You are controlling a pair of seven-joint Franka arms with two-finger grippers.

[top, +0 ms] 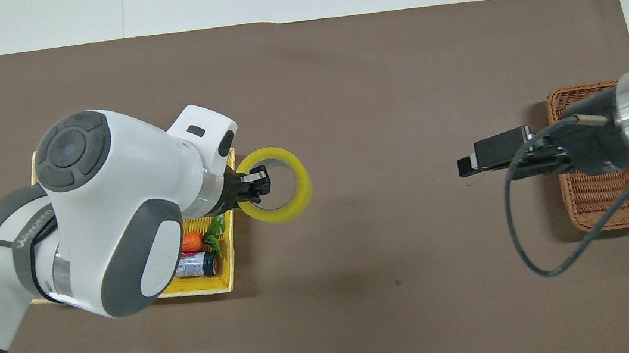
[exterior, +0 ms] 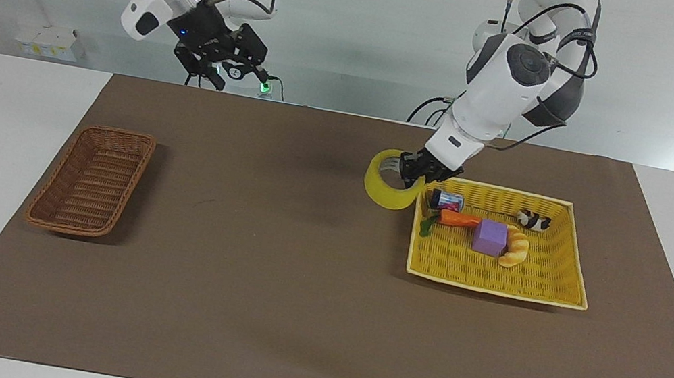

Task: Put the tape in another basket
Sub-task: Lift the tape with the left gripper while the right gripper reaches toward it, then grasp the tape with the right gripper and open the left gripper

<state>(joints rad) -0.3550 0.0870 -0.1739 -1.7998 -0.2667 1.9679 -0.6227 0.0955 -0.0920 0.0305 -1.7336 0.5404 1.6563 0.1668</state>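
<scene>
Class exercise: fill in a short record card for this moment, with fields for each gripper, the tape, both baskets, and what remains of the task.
left gripper: shut on the tape's rim, in the air over the mat beside the yellow basket
right gripper: raised over the mat, holding nothing
tape: lifted clear of the yellow basket
yellow basket: holds carrot, purple cube, bread, can
brown basket: at the right arm's end, nothing in it
remaining: carry the tape to the brown basket
</scene>
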